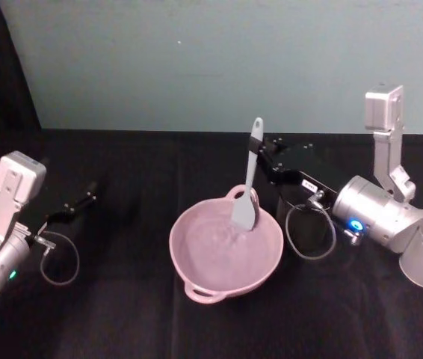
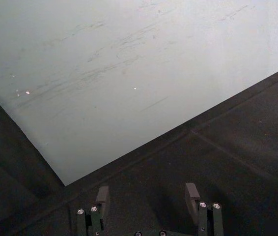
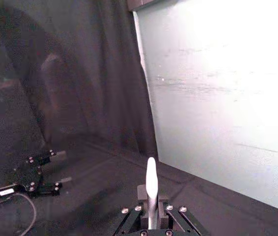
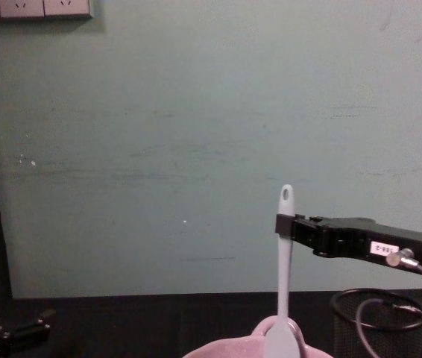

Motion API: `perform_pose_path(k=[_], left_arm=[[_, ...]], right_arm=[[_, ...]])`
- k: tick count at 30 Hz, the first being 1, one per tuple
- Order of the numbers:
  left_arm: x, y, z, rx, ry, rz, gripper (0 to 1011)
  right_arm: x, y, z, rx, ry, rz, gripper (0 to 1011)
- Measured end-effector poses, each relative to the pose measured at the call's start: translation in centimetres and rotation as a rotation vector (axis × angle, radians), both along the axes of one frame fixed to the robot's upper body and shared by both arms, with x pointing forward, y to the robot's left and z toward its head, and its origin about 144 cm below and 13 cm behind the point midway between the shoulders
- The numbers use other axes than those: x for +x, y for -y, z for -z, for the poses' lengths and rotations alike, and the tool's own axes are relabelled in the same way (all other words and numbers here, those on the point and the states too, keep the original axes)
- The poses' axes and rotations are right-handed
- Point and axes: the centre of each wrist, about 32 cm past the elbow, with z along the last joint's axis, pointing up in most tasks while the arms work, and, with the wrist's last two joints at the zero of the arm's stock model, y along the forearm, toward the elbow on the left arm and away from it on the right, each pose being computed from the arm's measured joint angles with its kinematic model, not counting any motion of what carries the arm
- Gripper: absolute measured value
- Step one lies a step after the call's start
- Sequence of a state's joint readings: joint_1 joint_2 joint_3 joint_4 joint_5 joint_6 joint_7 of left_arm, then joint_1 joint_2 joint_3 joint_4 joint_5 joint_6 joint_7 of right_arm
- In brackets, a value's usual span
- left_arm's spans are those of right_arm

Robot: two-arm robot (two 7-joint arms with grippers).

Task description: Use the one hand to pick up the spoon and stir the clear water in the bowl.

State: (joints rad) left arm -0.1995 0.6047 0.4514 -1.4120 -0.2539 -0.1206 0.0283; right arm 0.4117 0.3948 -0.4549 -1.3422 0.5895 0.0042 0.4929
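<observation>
Right gripper (image 1: 262,155) is clamped shut on the spoon (image 1: 247,187), pinching the slim handle just below the oval hole at its tip. In the chest view the black fingers (image 4: 284,224) come in from the right and meet the handle (image 4: 283,268) side-on, so the spoon hangs pretty much upright. The right wrist view shows the handle tip (image 3: 151,184) poking up between the closed pads.

Straight down from the grip, the flat blade sits inside the pink bowl (image 1: 180,258), close to its far rim next to the loop handle there. Can't tell whether it reaches the bottom. Right under the gripper's body, just beside the bowl, there's a black wire-mesh cup (image 4: 379,324).

Well away across the black table (image 1: 122,321), past the left side of the bowl, the left gripper (image 1: 84,200) is parked low. Its wrist view shows the fingers (image 2: 102,195) spread wide with nothing between them.
</observation>
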Motion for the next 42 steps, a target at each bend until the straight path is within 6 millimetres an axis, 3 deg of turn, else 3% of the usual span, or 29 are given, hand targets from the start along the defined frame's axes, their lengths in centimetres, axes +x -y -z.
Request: perform_pose_path(k=[9,21,32,42], left_arm=[[0.0,0.0,0.0,0.000,0.000,0.000,1005],[0.0,0.0,0.0,0.000,0.000,0.000,1005],[0.0,0.0,0.0,0.000,0.000,0.000,1005],[0.0,0.0,0.0,0.000,0.000,0.000,1005]], right_arm=[[-1.3,0.2,-0.7,-0.075,0.014,-0.043,110],[-2.6,-2.4,-0.3,-0.032,-0.014,-0.190,110],[-1.2,-3.7,0.6,0.037,-0.040,-0.185,110],[0.3,-2.3,0.7,0.039,-0.042,-0.079,110]])
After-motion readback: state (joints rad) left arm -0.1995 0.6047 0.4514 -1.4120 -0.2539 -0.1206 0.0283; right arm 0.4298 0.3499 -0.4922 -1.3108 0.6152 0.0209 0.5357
